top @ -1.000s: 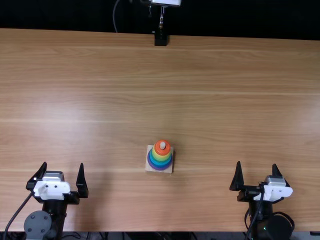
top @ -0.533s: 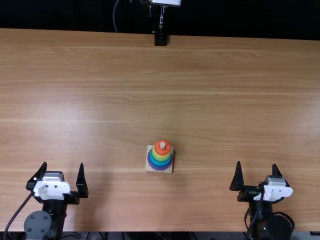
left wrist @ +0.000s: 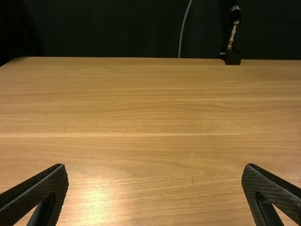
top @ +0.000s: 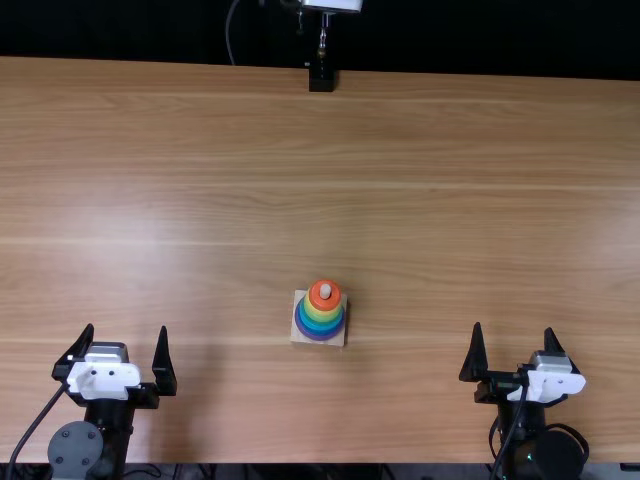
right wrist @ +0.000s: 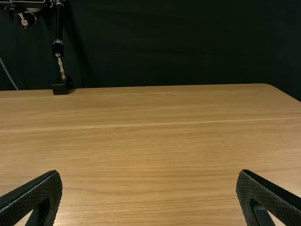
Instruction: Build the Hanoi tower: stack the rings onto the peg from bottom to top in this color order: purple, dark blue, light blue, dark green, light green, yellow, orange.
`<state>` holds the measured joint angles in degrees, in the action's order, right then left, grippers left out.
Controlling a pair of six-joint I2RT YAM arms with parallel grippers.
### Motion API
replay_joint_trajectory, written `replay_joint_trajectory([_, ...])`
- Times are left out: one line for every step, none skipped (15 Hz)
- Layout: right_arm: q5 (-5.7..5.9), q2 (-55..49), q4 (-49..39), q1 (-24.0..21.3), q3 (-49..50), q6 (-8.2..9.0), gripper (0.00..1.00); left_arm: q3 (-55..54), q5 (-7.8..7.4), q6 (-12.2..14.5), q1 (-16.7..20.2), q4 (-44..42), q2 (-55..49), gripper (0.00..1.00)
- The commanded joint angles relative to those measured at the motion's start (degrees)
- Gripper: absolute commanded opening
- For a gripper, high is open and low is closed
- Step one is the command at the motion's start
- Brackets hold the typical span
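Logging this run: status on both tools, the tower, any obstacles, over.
Left tool, right tool: open, empty. Ring tower: upright, orange ring on top. Black stand: far table edge, out of the way.

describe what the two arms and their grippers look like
Both arms are black. The left gripper and right gripper each have a white housing and two black fingers tapering to points, with finely textured inner faces. A thin black cable runs beside the left arm, which has a grey round joint cover; the right arm has black cables and a black round joint.
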<state>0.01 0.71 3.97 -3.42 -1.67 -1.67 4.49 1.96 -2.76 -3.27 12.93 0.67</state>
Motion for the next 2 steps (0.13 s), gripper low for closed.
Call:
replay_joint_trajectory([0.41,-0.71,0.1,-0.27,0.71,-0.23,1.0,-2.82,0.26,0.87,0.46,0.99,-0.67,1.0])
replay_joint_trajectory([0.41,-0.71,0.1,-0.27,0.71,-0.33,1.0,-2.82,0.26,0.87,0.54,0.89,-0.67,1.0])
